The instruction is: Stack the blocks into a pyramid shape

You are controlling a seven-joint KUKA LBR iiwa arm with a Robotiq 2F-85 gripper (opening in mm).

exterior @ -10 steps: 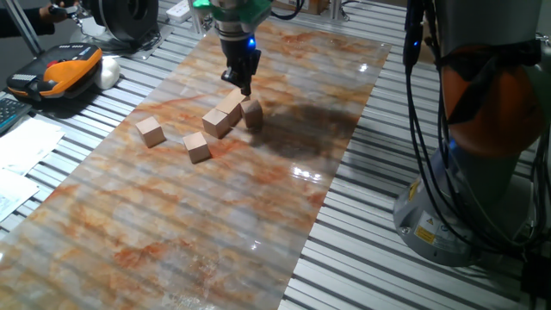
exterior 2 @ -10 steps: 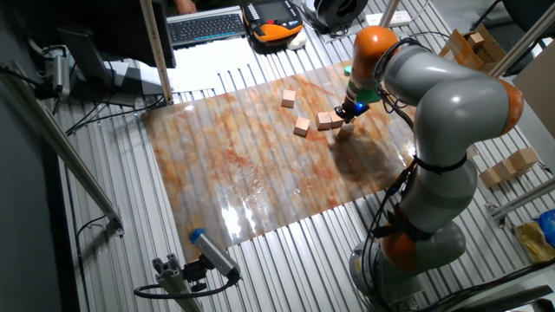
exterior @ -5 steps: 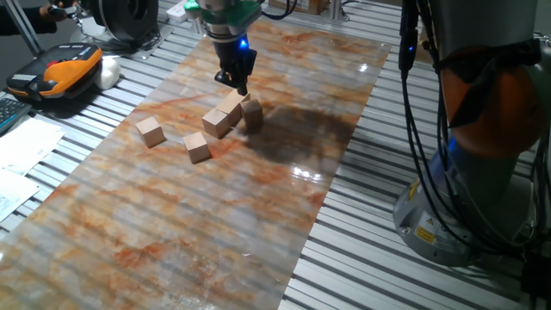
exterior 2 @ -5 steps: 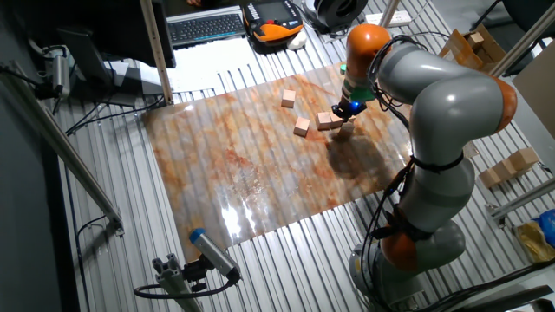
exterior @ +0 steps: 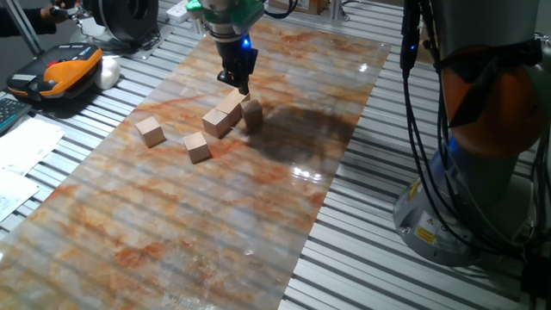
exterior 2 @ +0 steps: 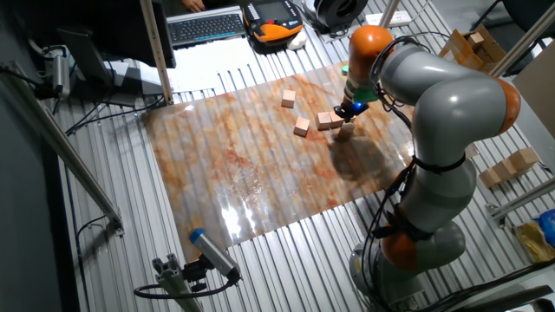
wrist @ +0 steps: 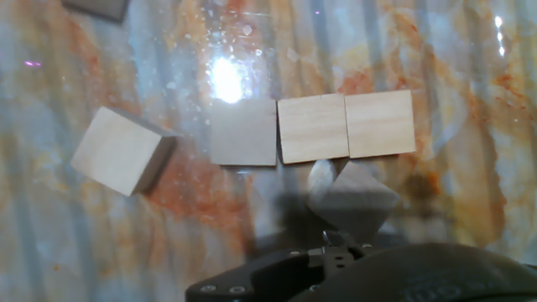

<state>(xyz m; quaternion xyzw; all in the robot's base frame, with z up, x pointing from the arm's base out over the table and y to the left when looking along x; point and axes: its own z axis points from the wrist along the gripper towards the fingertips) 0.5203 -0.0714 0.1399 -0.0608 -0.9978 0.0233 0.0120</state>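
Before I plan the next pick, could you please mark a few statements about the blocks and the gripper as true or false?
1. Three blocks lie side by side in a straight row. True.
2. One block already sits on top of another. False: all visible blocks lie in a single layer on the marbled board.
3. The gripper is carrying a block. False: it hangs above the row with nothing in it.
4. A turned block sits at an angle right beside the row. True.
5. Every block is part of the row. False: a loose block lies well apart.
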